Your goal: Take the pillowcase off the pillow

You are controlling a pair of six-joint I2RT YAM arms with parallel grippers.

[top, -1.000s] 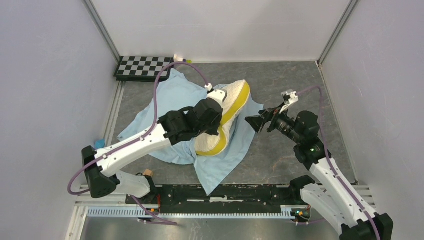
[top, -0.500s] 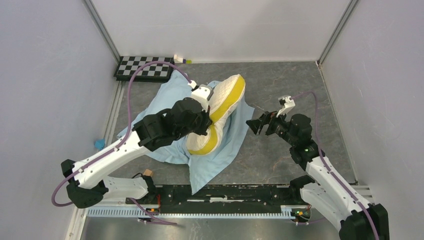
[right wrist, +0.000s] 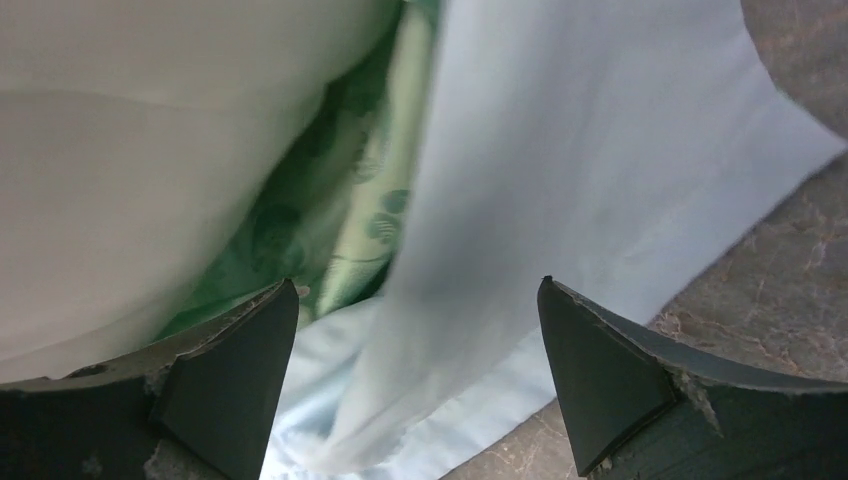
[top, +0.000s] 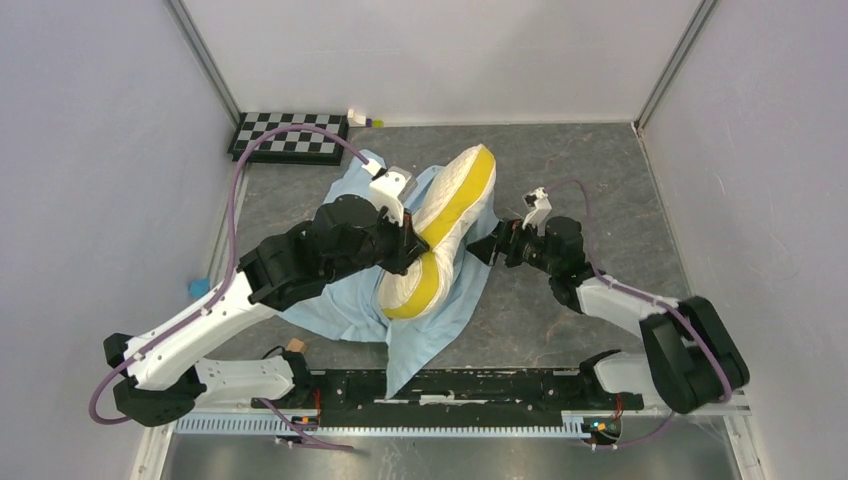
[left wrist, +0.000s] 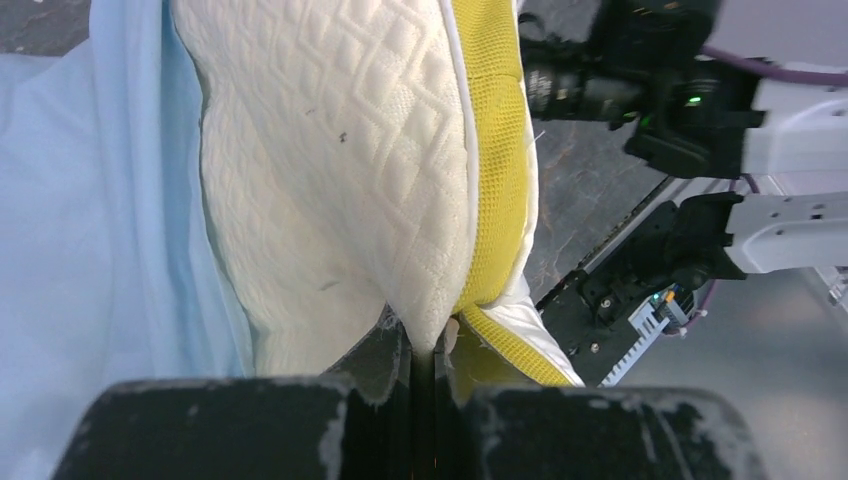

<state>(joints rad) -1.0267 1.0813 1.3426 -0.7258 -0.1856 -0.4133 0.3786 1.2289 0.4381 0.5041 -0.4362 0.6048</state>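
Ideally, with the pillow (left wrist: 340, 180) pinched by the left gripper (left wrist: 425, 370), pillowcase (right wrist: 560, 150) beside it is taken deeply by the gaping, empty right gripper (right wrist: 415, 283).

In the right wrist view the pillow (right wrist: 150, 130) is blurred, cut off at top and left.

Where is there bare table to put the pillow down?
Free: the far right corner of the table, beyond the pillow and the open right gripper; also the near strip between pillowcase and right arm. Crowded: the middle, where the left gripper pinches the pillow.
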